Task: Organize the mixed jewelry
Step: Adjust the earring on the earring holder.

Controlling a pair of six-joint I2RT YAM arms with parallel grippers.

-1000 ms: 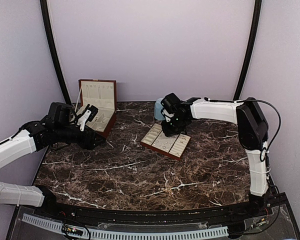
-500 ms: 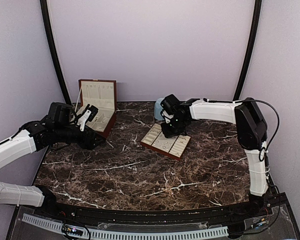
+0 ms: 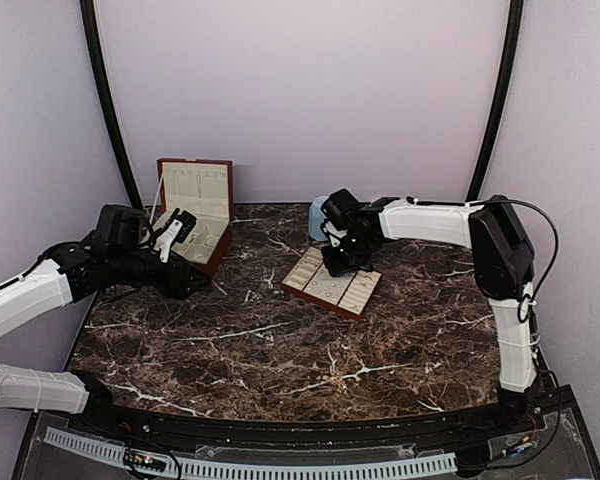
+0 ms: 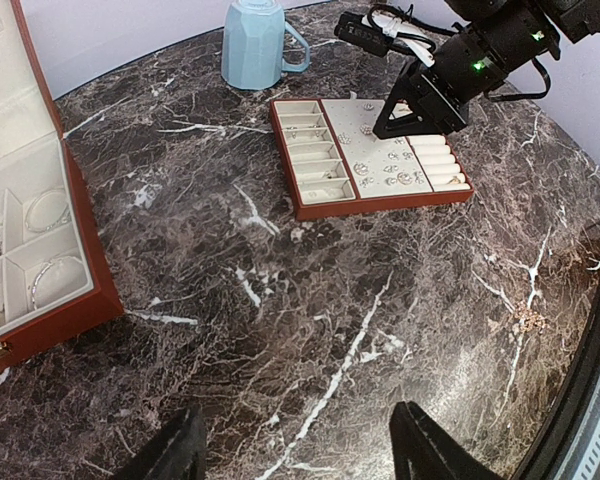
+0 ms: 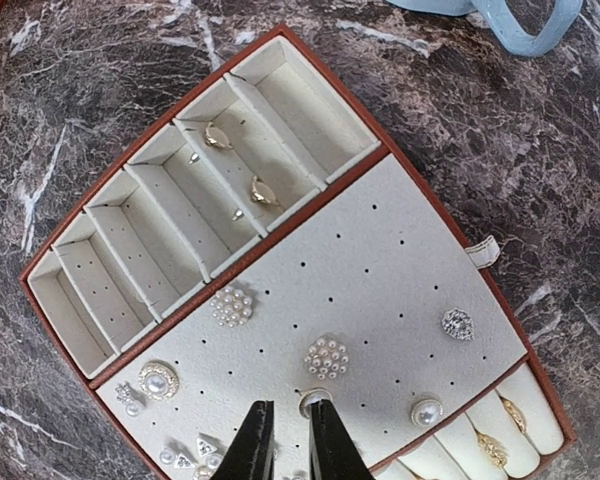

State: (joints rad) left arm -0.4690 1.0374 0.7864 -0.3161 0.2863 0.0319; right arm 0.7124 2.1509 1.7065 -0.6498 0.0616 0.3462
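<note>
**A:** Where's the jewelry?

**B:** The tiny silvery and pearly jewelry pieces (image 5: pixel 326 357) sit on the flat cream-lined, brown-edged tray (image 5: pixel 400 260) on my dark marble desk (image 3: pixel 280 350).

**A:** Claws?

**B:** My right claw (image 5: pixel 290 440) is narrow, its tips at one round stud (image 5: pixel 314 402). I can't tell if it's gripping. My left claw (image 4: pixel 300 455) is wide and holds nothing.

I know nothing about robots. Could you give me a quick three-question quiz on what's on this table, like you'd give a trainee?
1. True or false: the left hand holds a bracelet.
2. The right hand is over which part of the tray? A) slotted compartments B) flat perforated panel C) ring rolls
3. What colour is the mug?
Key: 1 false, it is open and empty; 2 B; 3 light blue.
</note>
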